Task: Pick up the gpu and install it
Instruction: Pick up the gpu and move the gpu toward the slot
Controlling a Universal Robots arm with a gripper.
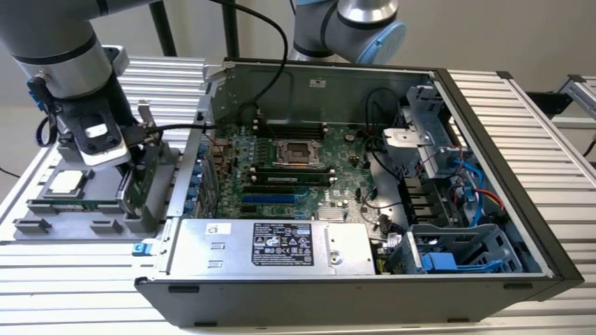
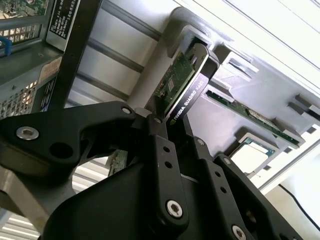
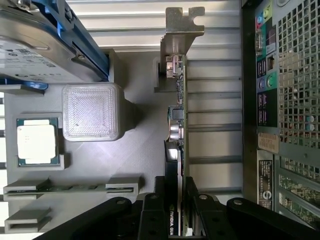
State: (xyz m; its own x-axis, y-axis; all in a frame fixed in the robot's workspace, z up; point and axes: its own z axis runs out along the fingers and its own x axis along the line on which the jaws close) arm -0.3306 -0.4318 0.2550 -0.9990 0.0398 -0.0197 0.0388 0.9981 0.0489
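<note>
The gpu (image 1: 138, 171) stands on edge in a slot of the grey parts tray (image 1: 56, 227), at the exterior view's left beside the open computer case (image 1: 484, 139). It is a green card (image 3: 178, 115) with a black cooler (image 2: 192, 82) and a silver end bracket (image 3: 182, 30). My gripper (image 1: 130, 148) hangs straight over it. In both wrist views the black fingers (image 3: 152, 212) press the card's two faces near the middle, so my gripper (image 3: 177, 205) (image 2: 167, 125) is shut on the gpu, which still sits in its holder.
The tray also holds a processor chip (image 3: 36, 141), a memory stick (image 3: 70, 188) and a hard drive with a blue frame (image 3: 40, 45). The case shows the motherboard (image 1: 289, 167), blue expansion slots (image 1: 270, 199) and a power supply (image 1: 270, 244). A second arm (image 1: 359, 24) stands behind.
</note>
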